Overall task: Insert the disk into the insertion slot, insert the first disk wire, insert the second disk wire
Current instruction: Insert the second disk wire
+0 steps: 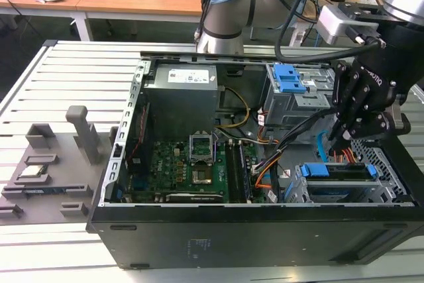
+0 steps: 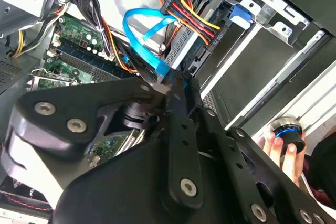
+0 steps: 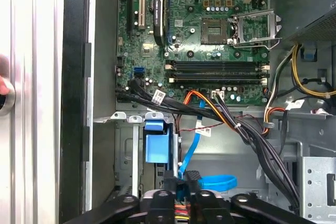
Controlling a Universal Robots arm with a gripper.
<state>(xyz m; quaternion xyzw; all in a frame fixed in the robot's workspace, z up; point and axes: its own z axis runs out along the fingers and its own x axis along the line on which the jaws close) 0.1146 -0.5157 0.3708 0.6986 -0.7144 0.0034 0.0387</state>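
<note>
An open black computer case (image 1: 199,230) lies on a slatted metal table (image 1: 66,71), its green circuit board (image 1: 192,167) facing up in the middle. At the far side of the case sit a grey power supply (image 1: 182,97) and a taller grey cage with blue tabs (image 1: 291,87). A thick run of black cables (image 3: 252,135) crosses from the board toward the drive area, passing close by the gripper. On the table at the exterior view's left lies a grey moulded tray (image 1: 46,177). In the second wrist view a person's hand (image 2: 286,150) rests on a round knob beyond the case wall.

The arm reaches down from the exterior view's upper right, and the black gripper (image 1: 341,138) hangs just inside the case at the near right corner.

The disk (image 1: 338,171), edged in blue, sits inside the silver perforated insertion slot (image 1: 387,170) at the near right of the case. The first disk wire (image 2: 191,17), red, orange and yellow strands ending in a black plug, appears to be seated against the disk's edge. The second disk wire (image 2: 144,32), a flat light-blue cable, loops just beside it, and the fingers look closed on its plug end, though the linkage hides the tips.
</note>
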